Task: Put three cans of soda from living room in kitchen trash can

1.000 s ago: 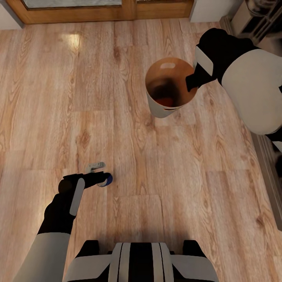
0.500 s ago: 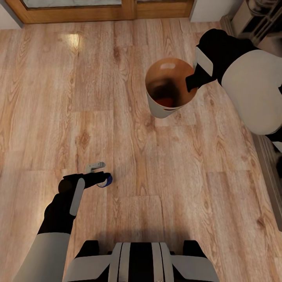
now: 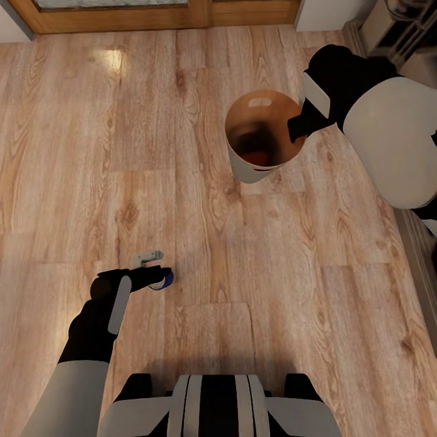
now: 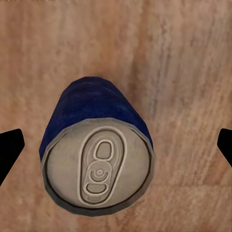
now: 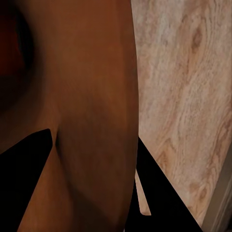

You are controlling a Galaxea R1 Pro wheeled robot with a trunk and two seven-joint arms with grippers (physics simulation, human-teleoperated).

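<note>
Blue soda can (image 4: pixel 96 154): between the spread fingers of the left hand (image 3: pixel 159 274), low over the wood floor (image 3: pixel 182 152). Trash can (image 3: pixel 243 167): upright off the floor, its rim pinched by the right hand (image 3: pixel 298 127); something orange inside.

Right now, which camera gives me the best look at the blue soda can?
The left wrist view: the blue soda can sits large between the left pincer's fingertips, silver top and pull tab facing the lens. The head view shows it as a small blue spot at that pincer's tip.
</note>
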